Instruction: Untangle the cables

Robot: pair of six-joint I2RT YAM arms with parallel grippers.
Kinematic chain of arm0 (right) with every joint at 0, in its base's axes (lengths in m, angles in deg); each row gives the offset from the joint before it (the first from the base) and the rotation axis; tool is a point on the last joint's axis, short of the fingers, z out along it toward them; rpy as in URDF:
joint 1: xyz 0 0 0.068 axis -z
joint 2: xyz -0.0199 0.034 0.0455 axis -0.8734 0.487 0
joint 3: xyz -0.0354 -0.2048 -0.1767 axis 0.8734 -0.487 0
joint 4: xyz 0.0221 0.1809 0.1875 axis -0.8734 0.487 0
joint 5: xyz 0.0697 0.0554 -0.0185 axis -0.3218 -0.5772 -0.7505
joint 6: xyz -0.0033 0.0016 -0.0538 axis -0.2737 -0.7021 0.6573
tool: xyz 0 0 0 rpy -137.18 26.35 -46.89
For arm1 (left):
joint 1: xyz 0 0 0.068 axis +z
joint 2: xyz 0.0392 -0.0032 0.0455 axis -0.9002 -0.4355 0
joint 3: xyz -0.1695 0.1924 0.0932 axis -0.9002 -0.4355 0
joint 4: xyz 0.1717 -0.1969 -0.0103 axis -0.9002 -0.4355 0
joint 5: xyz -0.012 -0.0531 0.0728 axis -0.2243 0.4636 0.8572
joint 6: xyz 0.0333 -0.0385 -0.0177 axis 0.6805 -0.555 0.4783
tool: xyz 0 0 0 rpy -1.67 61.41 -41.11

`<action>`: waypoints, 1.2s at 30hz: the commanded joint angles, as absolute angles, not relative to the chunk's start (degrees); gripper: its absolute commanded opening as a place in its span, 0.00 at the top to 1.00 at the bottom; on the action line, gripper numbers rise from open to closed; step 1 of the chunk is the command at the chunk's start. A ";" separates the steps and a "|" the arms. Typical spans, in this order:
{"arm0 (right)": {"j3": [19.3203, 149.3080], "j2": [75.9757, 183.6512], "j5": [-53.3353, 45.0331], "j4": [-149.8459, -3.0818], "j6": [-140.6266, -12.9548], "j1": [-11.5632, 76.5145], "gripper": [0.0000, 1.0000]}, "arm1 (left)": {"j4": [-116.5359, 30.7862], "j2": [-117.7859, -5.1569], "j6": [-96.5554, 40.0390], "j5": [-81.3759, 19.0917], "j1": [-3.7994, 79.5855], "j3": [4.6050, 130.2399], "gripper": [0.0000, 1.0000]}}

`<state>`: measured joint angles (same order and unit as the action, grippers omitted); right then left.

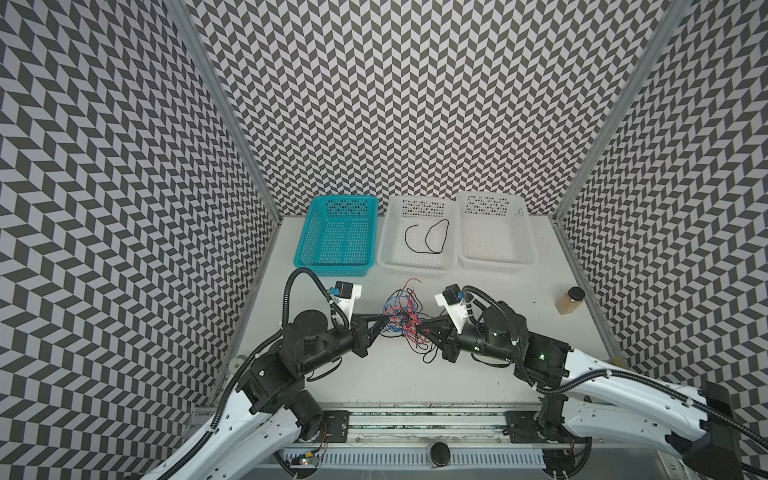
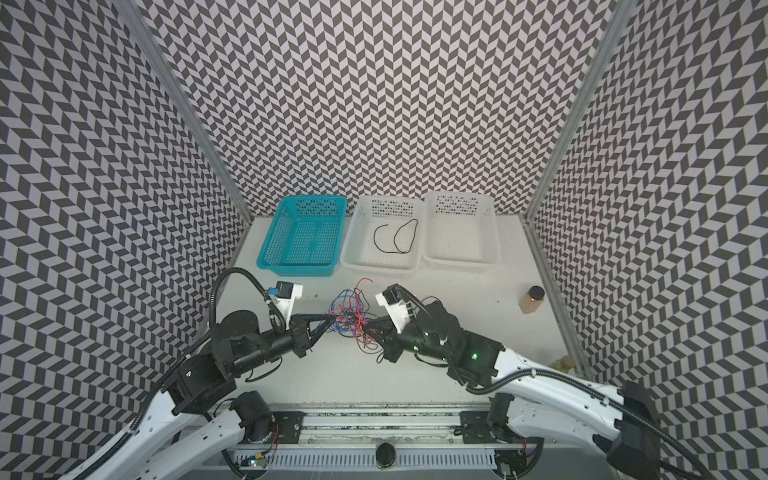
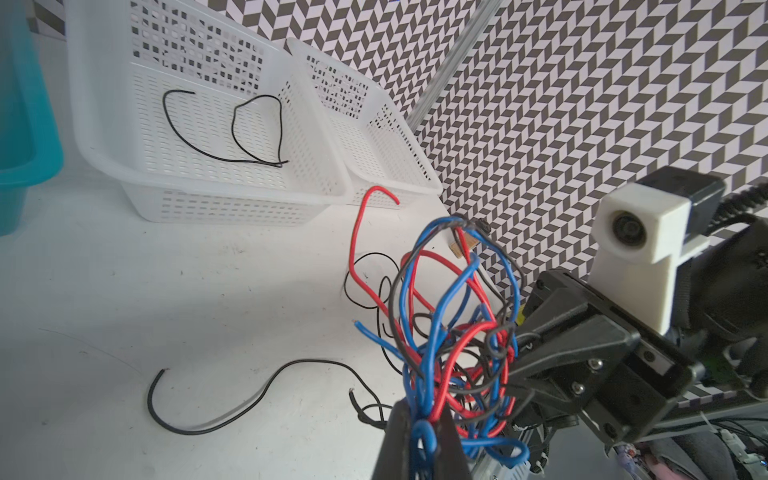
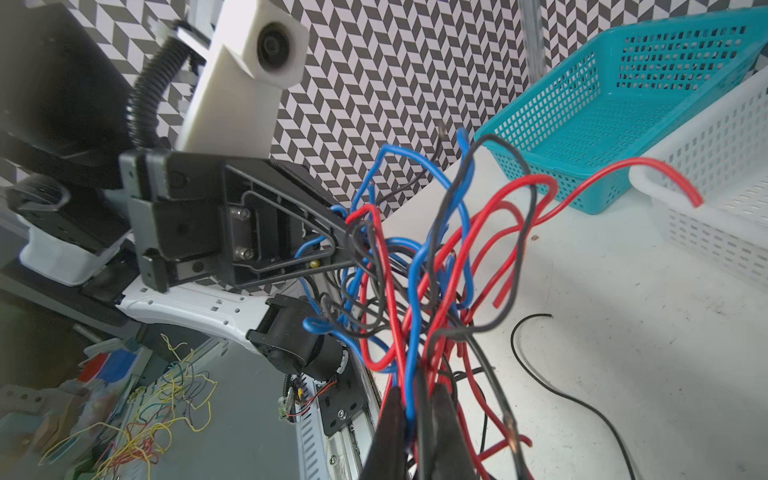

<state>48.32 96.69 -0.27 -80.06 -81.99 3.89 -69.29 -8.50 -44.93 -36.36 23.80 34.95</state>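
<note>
Red, blue, black cables [image 1: 401, 318]: one tangle over middle of table [image 1: 374, 374], in both top views. Left gripper [image 1: 384, 321] bites its left side, right gripper [image 1: 419, 330] its right. Tangle strung between them, long axis side to side, neither arm nearer. Behind: three baskets, one teal basket [image 1: 305, 253], two white baskets [image 1: 386, 255]; one black cable [image 1: 428, 237] in middle one.

Left wrist: left gripper [image 3: 422, 415] pinched on blue and red strands; one loose strand [image 3: 249, 399], black, flat on table.

Right wrist: right gripper [image 4: 419, 399] clamped on blue and red strands. Next, likely: pull apart.

Teal basket [image 3: 25, 137] cut by frame edge; cables [image 1: 401, 318] knot too dense to trace single strands.
</note>
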 commanded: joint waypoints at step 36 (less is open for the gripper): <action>50.36 93.31 -14.71 -70.19 -71.65 6.29 1.00 | -39.24 -11.58 -61.22 -49.45 25.95 18.45 0.42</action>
<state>48.12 92.84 -10.87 -66.99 -74.31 6.47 -41.99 -12.12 -60.23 -48.88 25.90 19.08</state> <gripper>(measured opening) 0.078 0.571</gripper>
